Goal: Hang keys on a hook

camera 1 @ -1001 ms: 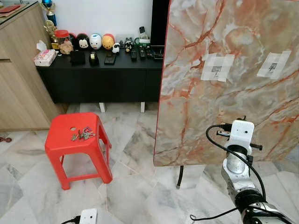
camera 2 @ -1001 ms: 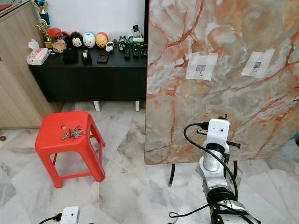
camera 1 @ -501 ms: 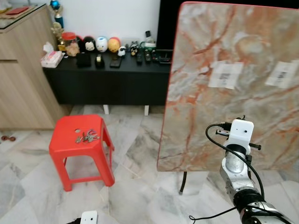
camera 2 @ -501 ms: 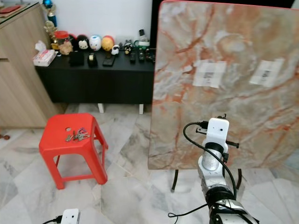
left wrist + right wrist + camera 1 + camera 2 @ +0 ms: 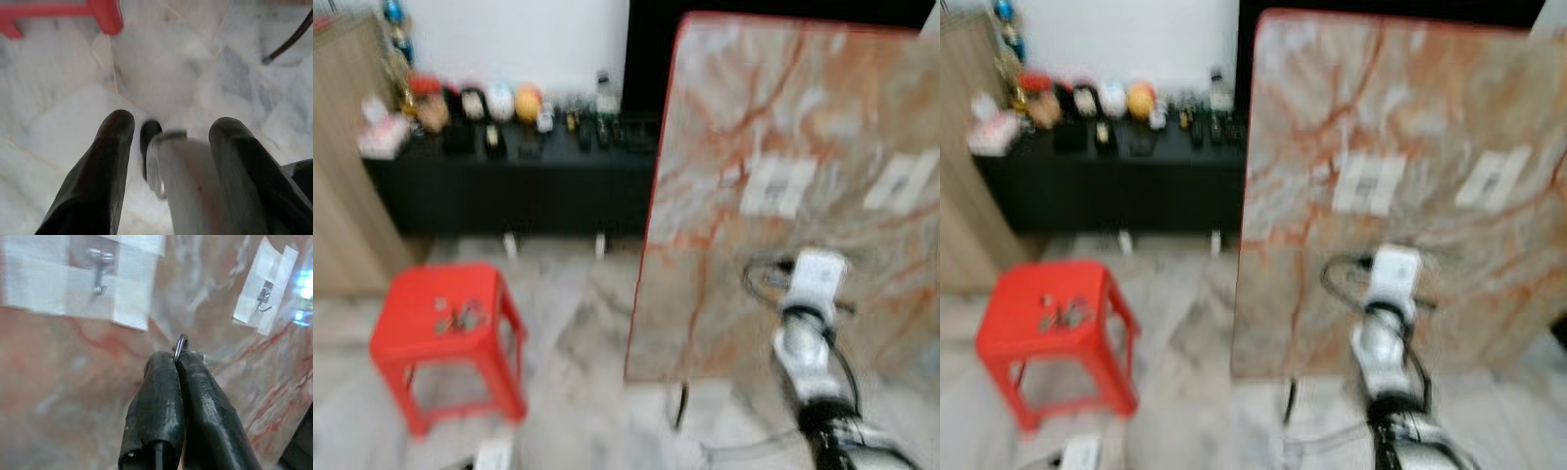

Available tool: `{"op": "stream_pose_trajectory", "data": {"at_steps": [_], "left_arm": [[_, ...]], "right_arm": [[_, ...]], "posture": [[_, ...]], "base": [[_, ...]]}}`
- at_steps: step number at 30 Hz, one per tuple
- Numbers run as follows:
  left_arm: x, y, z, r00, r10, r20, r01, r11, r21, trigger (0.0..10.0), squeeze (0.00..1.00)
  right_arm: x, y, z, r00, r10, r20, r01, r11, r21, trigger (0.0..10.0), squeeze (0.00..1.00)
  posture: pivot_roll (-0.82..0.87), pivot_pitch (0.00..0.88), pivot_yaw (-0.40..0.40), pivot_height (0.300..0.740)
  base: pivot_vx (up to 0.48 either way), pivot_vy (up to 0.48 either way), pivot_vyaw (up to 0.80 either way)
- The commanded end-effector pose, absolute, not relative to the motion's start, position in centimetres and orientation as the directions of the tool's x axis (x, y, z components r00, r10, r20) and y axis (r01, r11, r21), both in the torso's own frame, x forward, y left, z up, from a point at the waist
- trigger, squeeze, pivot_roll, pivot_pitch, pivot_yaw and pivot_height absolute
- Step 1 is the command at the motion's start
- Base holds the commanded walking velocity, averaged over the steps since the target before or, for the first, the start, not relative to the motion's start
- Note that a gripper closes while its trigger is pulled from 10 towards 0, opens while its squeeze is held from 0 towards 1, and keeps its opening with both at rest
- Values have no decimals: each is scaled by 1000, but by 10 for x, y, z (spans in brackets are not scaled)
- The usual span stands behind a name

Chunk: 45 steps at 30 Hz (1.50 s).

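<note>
A bunch of keys (image 5: 458,316) lies on top of the red plastic stool (image 5: 401,338), blurred. The upright marble board (image 5: 773,117) carries two small metal hooks under white tape, one hook (image 5: 98,270) nearer the stool side and another hook (image 5: 264,295) further along. My right arm (image 5: 815,294) is raised in front of the board. My right gripper (image 5: 177,358) is shut, and a small metal ring (image 5: 180,344) pokes out between its tips, a little short of the board. My left gripper (image 5: 171,125) hangs open over the marble floor.
A black low cabinet (image 5: 509,181) with figurines and remotes stands along the back wall, a wooden cupboard (image 5: 337,186) at the far left. A blurred white object (image 5: 188,186) shows between my left fingers. The board stands on thin dark legs (image 5: 677,406).
The whole picture has shifted and turned blurry, so the camera is moving. The stool now sits further left in view. My right arm is still raised and moving.
</note>
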<state>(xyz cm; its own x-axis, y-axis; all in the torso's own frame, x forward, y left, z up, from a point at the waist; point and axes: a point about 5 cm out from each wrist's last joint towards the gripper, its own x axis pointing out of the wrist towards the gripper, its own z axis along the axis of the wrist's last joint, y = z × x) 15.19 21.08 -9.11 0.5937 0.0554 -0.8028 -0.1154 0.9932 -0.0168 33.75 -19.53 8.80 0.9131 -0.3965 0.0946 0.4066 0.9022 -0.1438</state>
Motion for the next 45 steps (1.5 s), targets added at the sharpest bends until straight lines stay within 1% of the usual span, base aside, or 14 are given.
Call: {"op": "stream_pose_trajectory", "data": {"at_steps": [1,3,12,14,18,21,22,24,28,37,40,42,45], "left_arm": [[149,203,-94,584,33,-811,-110,993,-38,10000,0],[149,202,-94,585,33,-810,-111,993,-39,10000,0],[149,199,-94,585,24,-810,-108,993,-48,10000,0],[149,196,-95,585,22,-811,-109,993,-51,10000,0],[150,194,-95,587,19,-809,-109,992,-56,10000,0],[153,191,-94,590,16,-807,-108,992,-59,10000,0],[154,190,-94,593,14,-805,-106,993,-61,10000,0],[155,189,-94,594,13,-804,-104,993,-62,10000,0],[157,186,-93,598,8,-802,-100,993,-65,10000,0],[154,182,-95,592,0,-806,-99,992,-72,10000,0],[152,181,-96,587,0,-809,-100,992,-72,10000,0],[149,182,-97,584,0,-812,-101,992,-72,10000,0],[148,182,-97,582,0,-814,-101,992,-72,10000,0]], "right_arm": [[336,-212,91,892,-440,103,451,882,-141,10000,0],[336,-212,92,892,-438,110,450,882,-140,10000,0],[335,-209,94,893,-430,136,446,885,-134,10000,0],[335,-206,95,902,-400,163,426,886,-184,10000,0],[336,-200,99,913,-356,202,397,889,-227,10000,0],[336,-197,104,912,-327,246,390,879,-277,10000,0],[336,-196,106,911,-312,271,390,866,-314,10000,0],[335,-195,107,911,-301,283,387,861,-330,10000,0],[333,-187,107,923,-218,316,338,851,-401,10000,0],[328,-189,102,925,-223,308,350,815,-462,10000,0],[328,-190,101,924,-233,304,357,811,-463,10000,0],[328,-190,101,929,-225,295,346,811,-472,10000,0],[329,-185,102,935,-169,312,318,790,-525,10000,0]], "posture": [[14,0,-92,740],[14,0,-93,740],[15,0,-94,740],[17,0,-94,740],[16,0,-93,740],[16,0,-92,740],[16,0,-92,740],[14,0,-91,740],[11,0,-91,740],[12,0,-95,740],[10,0,-96,740],[10,0,-96,740],[10,0,-96,740]], "base": [[304,0,0],[294,0,0],[0,0,0],[0,0,0],[0,0,0],[0,0,0],[0,0,0],[0,0,0],[0,0,0],[0,0,0],[0,0,0],[0,0,0],[0,0,0]]}}
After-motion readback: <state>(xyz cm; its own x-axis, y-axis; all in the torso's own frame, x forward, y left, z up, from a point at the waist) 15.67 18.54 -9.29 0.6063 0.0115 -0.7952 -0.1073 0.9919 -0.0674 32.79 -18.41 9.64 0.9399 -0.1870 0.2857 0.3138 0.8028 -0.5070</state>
